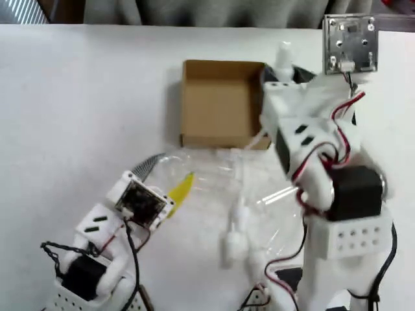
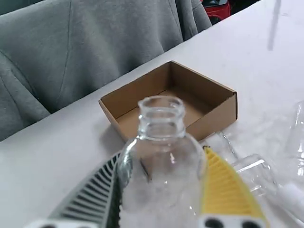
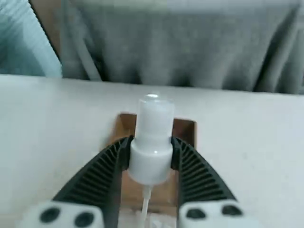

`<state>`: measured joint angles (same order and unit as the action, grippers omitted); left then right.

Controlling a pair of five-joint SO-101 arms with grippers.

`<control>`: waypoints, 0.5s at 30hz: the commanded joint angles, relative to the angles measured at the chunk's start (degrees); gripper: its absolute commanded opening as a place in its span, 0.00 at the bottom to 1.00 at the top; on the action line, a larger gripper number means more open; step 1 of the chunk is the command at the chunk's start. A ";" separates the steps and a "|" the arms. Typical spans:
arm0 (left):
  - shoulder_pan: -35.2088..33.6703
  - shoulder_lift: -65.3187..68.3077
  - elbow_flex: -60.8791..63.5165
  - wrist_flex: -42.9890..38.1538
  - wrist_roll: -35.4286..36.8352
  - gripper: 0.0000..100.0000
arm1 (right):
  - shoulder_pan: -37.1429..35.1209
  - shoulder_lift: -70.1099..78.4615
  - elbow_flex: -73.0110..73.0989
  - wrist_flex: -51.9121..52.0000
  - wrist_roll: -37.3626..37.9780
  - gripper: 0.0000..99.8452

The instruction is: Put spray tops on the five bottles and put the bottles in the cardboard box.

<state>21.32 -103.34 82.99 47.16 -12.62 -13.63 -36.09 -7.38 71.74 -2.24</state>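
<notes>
1. While the left pincer (image 2: 161, 159) is clenched on a clear bottle (image 2: 160, 114), its grey finger and yellow finger press against the bottle's two sides. The bottle stands upright with its neck open.
2. Seen from the high view, this pincer (image 1: 175, 166) sits toward the front left of the white desk (image 1: 84, 97). It points at the cardboard box (image 1: 217, 97), and the held bottle stands just short of the box's near wall.
3. The right pincer (image 3: 151, 148) is grasping a white spray top (image 3: 153, 118) by its collar between two black ribbed fingers. The spray top is upright, and its thin tube (image 3: 146, 199) hangs down between the fingers.
4. In the high view the held spray top (image 1: 283, 55) appears by the box's far right corner, raised off the desk and well apart from the held bottle.
5. The cardboard box is open at the top and stands on the desk beyond both arms, with its brown floor showing.
6. Other clear bottles (image 1: 259, 188) lie on their sides on the desk between the box and the arm bases.
7. Loose white spray tops (image 1: 235, 241) lie on the desk nearer the front, between the two arms.
</notes>
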 commanded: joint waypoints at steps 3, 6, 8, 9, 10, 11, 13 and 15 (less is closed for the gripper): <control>-0.66 -1.54 -1.05 1.14 3.25 0.10 | -7.78 -4.18 -6.59 -6.29 -2.73 0.02; -2.77 -1.54 -1.58 0.70 10.64 0.10 | -12.18 -5.05 -7.91 -8.48 -2.73 0.02; -4.00 -1.54 -2.11 0.88 13.01 0.10 | -14.81 -5.14 -8.44 -8.92 -2.73 0.02; -4.09 -1.54 -2.11 0.97 12.75 0.10 | -15.87 -5.05 -8.44 -9.19 -2.73 0.02; -4.00 -1.54 -1.85 1.05 12.13 0.10 | -16.84 -4.79 -8.44 -9.27 -2.73 0.02; -3.91 -1.54 -1.76 1.14 11.34 0.10 | -17.63 -4.70 -8.35 -9.54 -2.73 0.02; -3.82 -1.54 -1.67 1.14 9.58 0.10 | -18.95 -4.62 -7.38 -9.98 -2.46 0.02; -3.82 -1.54 -1.67 1.14 8.97 0.10 | -20.26 -4.62 -5.54 -10.77 -2.37 0.02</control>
<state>18.15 -103.96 82.99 48.04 -2.07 -31.65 -40.31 -13.45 63.12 -4.35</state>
